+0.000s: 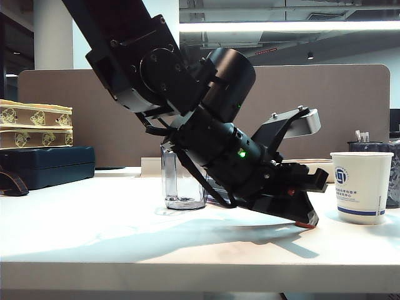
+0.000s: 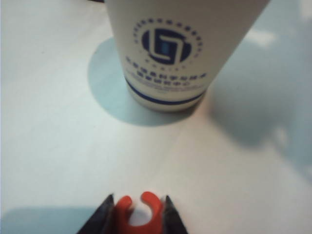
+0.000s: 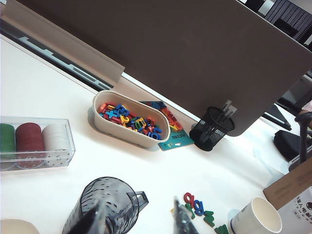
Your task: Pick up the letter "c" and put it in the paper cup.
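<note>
On the white surface (image 1: 94, 231), right of centre in the exterior view, the left gripper (image 1: 305, 220) is tilted down with its tips at the tabletop. In the left wrist view its two dark fingers (image 2: 105, 217) flank the letter "c" (image 2: 139, 214), touching both sides of it; the letter lies flat, its gap facing the paper cup (image 2: 170, 53). Bare surface separates the letter from the cup's base. In the exterior view the paper cup (image 1: 361, 186) stands upright just right of the gripper, near the surface's right edge; its interior cannot be seen there. A clear plastic cup (image 1: 181, 181) stands behind the arm, apparently empty.

The right gripper (image 3: 139, 219) hangs above the surface with jaws partly open, holding nothing. Below it, in the right wrist view: a grey plastic cup (image 3: 105, 207), a long tray (image 3: 131, 122) filled with coloured letters, a clear box (image 3: 36, 144) holding green, red and white chip stacks, a black mesh pen holder (image 3: 212, 129), loose letters (image 3: 197, 207), and a second white cup (image 3: 256, 222), empty.
</note>
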`<state>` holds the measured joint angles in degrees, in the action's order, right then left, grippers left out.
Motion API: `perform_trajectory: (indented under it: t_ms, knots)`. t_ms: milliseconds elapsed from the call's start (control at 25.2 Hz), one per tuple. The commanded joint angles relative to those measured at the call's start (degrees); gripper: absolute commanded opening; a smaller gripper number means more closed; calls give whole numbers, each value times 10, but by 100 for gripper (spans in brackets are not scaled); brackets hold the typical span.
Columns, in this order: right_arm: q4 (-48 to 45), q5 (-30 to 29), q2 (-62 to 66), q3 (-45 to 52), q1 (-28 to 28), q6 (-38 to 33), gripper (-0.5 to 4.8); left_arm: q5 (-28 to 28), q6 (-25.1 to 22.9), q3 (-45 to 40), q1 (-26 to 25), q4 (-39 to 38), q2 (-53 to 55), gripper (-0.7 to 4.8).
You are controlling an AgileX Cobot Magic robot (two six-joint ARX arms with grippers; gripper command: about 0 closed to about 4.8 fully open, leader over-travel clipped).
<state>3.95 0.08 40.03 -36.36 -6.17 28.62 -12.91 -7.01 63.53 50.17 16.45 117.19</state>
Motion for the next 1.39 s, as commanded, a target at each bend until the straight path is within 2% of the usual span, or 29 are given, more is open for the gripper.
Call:
perform_trajectory:
  t_ms: [40, 634, 833, 1110, 1388]
  knots:
    - [-7, 3, -2, -3, 0, 2, 180, 3, 0, -8, 1, -66, 9, 80]
    - [-7, 6, -9, -3, -5, 2, 181, 17, 0, 11, 1, -40, -34, 80]
    - [-5, 15, -12, -3, -7, 2, 181, 18, -2, 84, 1, -68, -43, 81]
    - [-3, 16, -17, -3, -7, 4, 180, 17, -27, 164, 1, -118, -43, 81]
    - [-2, 20, -21, -3, -7, 4, 180, 6, -26, 193, 3, -138, -43, 81]
